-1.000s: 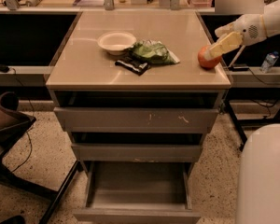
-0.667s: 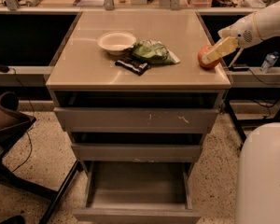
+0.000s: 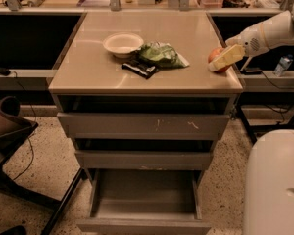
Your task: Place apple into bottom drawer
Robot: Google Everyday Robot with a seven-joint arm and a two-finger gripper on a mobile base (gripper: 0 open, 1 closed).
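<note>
At 3 o'clock on the surface (image 3: 98, 72), tool (image 3: 220, 62) hides approx. half the apple (image 3: 215, 54); arm (image 3: 269, 33) cut off by R edge. Front of bottom drawer (image 3: 144, 226) clipped by lower edge. Print on dark packet (image 3: 139, 68) too small to read. At 9 o'clock, chair (image 3: 10, 124) cut by L edge.

The apple (image 3: 215, 55) is red-orange; the gripper (image 3: 218, 65) at it, pale yellow. Left of the apple: white bowl (image 3: 122, 43), green bag (image 3: 159, 54).
</note>
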